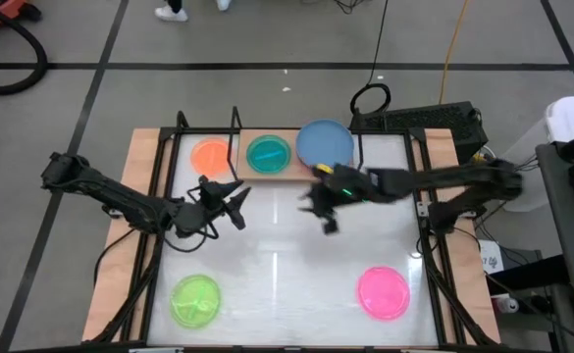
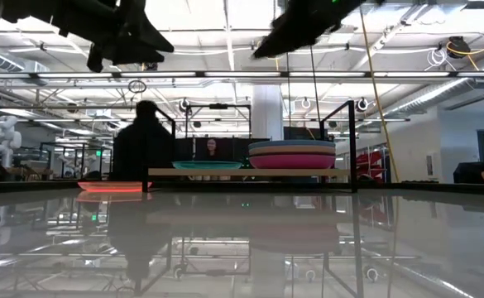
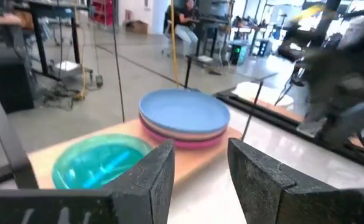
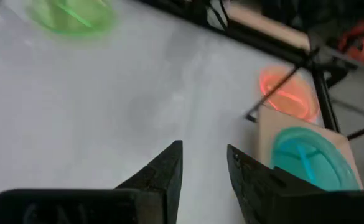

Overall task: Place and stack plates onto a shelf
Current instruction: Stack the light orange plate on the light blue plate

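Note:
The light-wood shelf (image 1: 291,169) stands at the table's far side. A teal plate (image 1: 268,154) lies flat on its left half. On its right half is a stack topped by a blue plate (image 1: 324,144), with salmon and magenta plates (image 2: 292,161) under it. An orange plate (image 1: 210,157) rests on the table left of the shelf. The lime green plate (image 1: 196,299) and the hot pink plate (image 1: 383,292) lie near the table's near edge. My left gripper (image 1: 237,204) hovers open in front of the shelf, and its wrist view looks at the stack (image 3: 185,115). My right gripper (image 1: 316,214) hovers open in front of the stack.
Thin black uprights (image 2: 353,145) stand at the shelf's ends. The two grippers are close together above the table's middle. White tabletop (image 1: 277,275) lies bare between the green and pink plates. People and workshop equipment show in the room beyond the table.

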